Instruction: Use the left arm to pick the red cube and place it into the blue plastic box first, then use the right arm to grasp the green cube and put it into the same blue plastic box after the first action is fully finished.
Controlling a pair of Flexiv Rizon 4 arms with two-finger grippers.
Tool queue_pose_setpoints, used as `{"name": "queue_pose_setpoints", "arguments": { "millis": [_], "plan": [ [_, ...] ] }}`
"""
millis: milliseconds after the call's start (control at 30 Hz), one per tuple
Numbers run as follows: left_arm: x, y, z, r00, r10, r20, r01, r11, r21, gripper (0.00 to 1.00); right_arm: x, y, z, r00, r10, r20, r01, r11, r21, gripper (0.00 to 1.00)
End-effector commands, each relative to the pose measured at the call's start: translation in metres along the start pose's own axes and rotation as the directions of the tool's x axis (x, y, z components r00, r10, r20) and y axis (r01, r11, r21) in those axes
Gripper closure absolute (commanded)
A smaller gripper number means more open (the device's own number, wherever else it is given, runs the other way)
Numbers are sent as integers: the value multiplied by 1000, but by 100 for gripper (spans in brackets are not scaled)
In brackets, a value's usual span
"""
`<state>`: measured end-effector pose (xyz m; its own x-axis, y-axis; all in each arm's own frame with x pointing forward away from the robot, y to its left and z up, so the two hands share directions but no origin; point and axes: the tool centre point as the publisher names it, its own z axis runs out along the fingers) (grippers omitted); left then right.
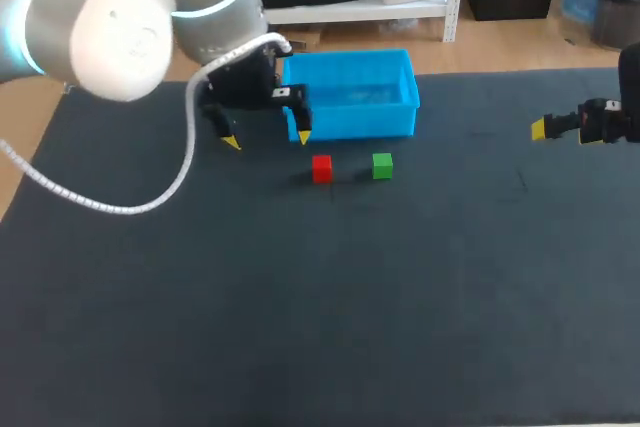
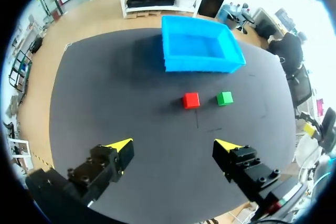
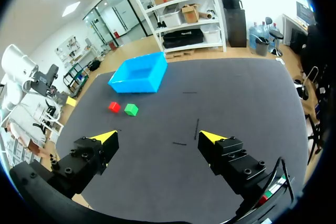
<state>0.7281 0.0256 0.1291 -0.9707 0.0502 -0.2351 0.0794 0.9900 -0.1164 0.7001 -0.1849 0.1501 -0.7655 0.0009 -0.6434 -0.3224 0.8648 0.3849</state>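
the red cube (image 1: 321, 168) sits on the dark worktop (image 1: 300, 327) toward its far edge, just in front of the blue plastic box (image 1: 355, 97), with the green cube (image 1: 382, 166) near beside it, not touching. the left gripper (image 1: 267, 137) hangs over the box's left end, fingers apart. the right gripper (image 3: 158, 139) is near the right edge, fingers also apart.

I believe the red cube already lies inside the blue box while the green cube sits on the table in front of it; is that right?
Not quite: the red cube is not in the blue box; it sits on the table beside the green cube, in front of the box, as the head view shows.
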Motion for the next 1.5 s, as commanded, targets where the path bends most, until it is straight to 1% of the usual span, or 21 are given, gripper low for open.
{"name": "queue_pose_setpoints", "arguments": {
  "millis": [33, 67, 267, 433, 500, 633, 667, 800, 967, 1167, 1233, 1500],
  "plan": [
    [-9, -13, 15, 999, 10, -53, -14, 996, -85, 0, 0, 0, 0, 1000, 0, -1, 0, 1000, 1, 0],
    [-10, -15, 19, 998, 6, -56, -11, 995, -100, 0, 0, 0, 0, 1000, 0, -1, 0, 1000, 1, 0],
    [-16, -26, 34, 997, -15, -76, 7, 994, -105, 0, 0, 0, 0, 1000, 0, -1, 0, 1000, 1, 0],
    [-21, -33, 49, 997, -40, -66, 32, 992, -119, 0, 0, 0, 0, 1000, 0, -1, 0, 1000, 1, 0],
    [-24, -36, 55, 996, -52, -77, 43, 992, -117, 0, 0, 0, 0, 1000, 0, -1, 0, 1000, 1, 0],
    [-28, -39, 65, 995, -74, -73, 65, 992, -112, 0, 0, 0, 0, 1000, 0, -1, 0, 1000, 1, 0],
    [-29, -40, 68, 995, -77, -70, 69, 991, -112, 0, 0, 0, 0, 1000, 0, -1, 0, 1000, 1, 0],
    [-35, -42, 74, 995, -81, -61, 77, 994, -71, 0, 0, 0, 0, 1000, 0, -1, 0, 1000, 1, 0],
    [-37, -44, 76, 996, -72, -48, 69, 995, -67, 0, 0, 0, 0, 1000, 0, -1, 0, 1000, 1, 0],
    [-42, -47, 90, 996, -72, -49, 68, 995, -77, 0, 0, 0, 0, 1000, 0, -1, 0, 1000, 1, 0],
    [-43, -48, 94, 996, -72, -58, 68, 996, -65, 0, 0, 0, 0, 1000, 0, -1, 0, 1000, 1, 0],
    [-49, -50, 113, 996, -79, -33, 77, 996, -47, 0, 0, 0, 0, 1000, 0, -1, 0, 1000, 1, 0]
  ]
}}
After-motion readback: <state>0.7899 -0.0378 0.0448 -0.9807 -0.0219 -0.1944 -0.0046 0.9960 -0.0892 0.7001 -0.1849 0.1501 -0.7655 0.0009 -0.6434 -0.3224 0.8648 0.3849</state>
